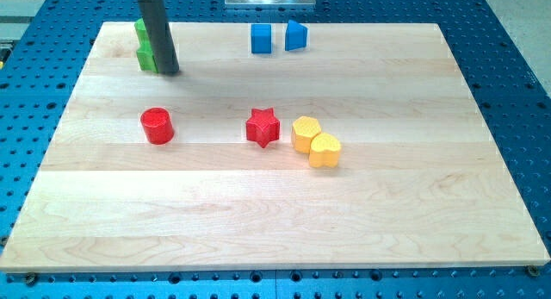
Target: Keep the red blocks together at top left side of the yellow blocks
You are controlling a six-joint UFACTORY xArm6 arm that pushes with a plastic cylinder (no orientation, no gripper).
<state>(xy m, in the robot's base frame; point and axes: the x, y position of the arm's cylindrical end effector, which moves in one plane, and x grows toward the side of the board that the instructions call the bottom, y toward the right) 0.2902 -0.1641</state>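
A red cylinder [157, 126] stands at the board's left-middle. A red star [263, 127] stands near the centre, just left of a yellow hexagon [305, 133], close to touching it. A yellow heart [325, 150] touches the hexagon at its lower right. My tip [169, 72] is at the view's upper left, against the green blocks, well above the red cylinder and slightly right of it. The rod hides part of the green blocks.
Two green blocks [145, 47] sit at the upper left, partly behind the rod. A blue cube [261, 38] and a blue wedge-like block [295, 34] sit near the board's top edge. The wooden board [284, 221] lies on a blue perforated table.
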